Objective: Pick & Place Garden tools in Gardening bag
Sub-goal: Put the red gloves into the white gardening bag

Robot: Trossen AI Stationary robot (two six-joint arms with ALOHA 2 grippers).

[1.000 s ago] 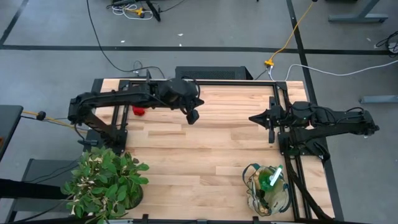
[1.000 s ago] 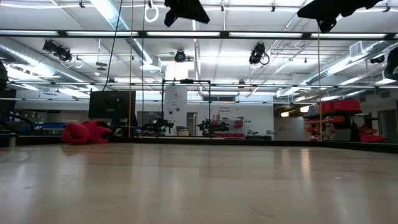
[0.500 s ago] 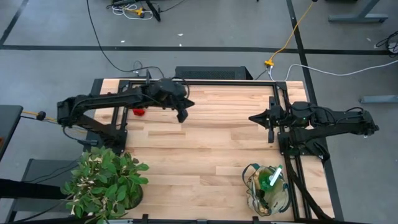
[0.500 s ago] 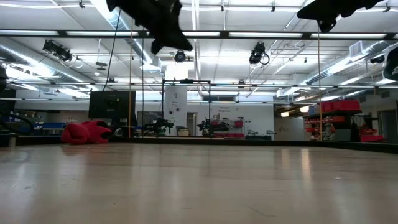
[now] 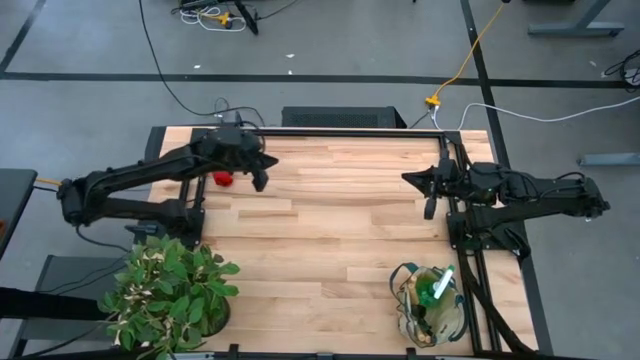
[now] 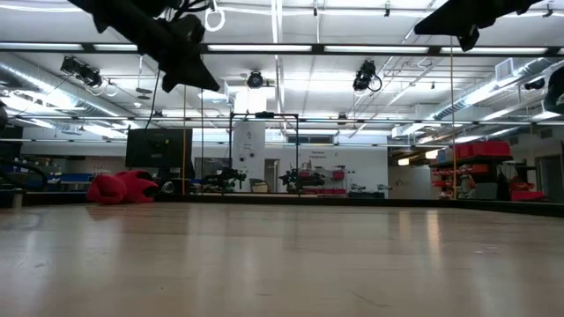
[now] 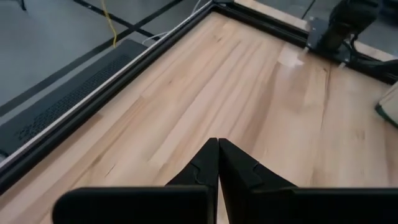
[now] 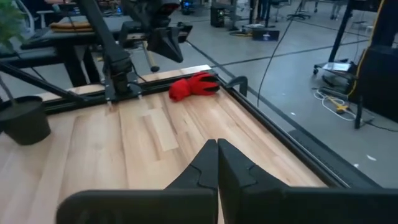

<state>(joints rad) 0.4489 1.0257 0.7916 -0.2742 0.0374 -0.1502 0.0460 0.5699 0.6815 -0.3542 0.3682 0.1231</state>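
One item remains outside the bag as far as we can see: the red gloves [image 5: 223,179], lying in a heap near the far left corner of the table [image 5: 330,240], close to the base of the left arm. We see no other loose tool on the table in any view.

We locate the bag [image 5: 432,305] at the near right edge of the table, beside the right arm's mount. A green-and-white item [image 5: 440,287] stands in its mouth, together with other contents that we cannot identify from above. We judge the task to be nearly complete, with the gloves as the last piece to move.

We find the left hand [image 5: 259,180] raised above the table, just to the right of the gloves and not touching them. Its fingers [image 7: 217,163] are pressed together and hold nothing. In the low view the left hand [image 6: 183,66] hangs well above the gloves [image 6: 121,187].

We find the right hand [image 5: 429,203] raised over the right side of the table, well apart from both the gloves and the bag. Its fingers [image 8: 214,163] are also closed and empty. The right wrist view looks across the table at the gloves [image 8: 193,86] and at the left hand [image 8: 165,38] above them.

We judge the remaining work as follows: the left hand has to open, descend on the gloves, grip them and carry them across the table to the bag. The potted plant [image 5: 170,290] at the near left corner is not part of the task.
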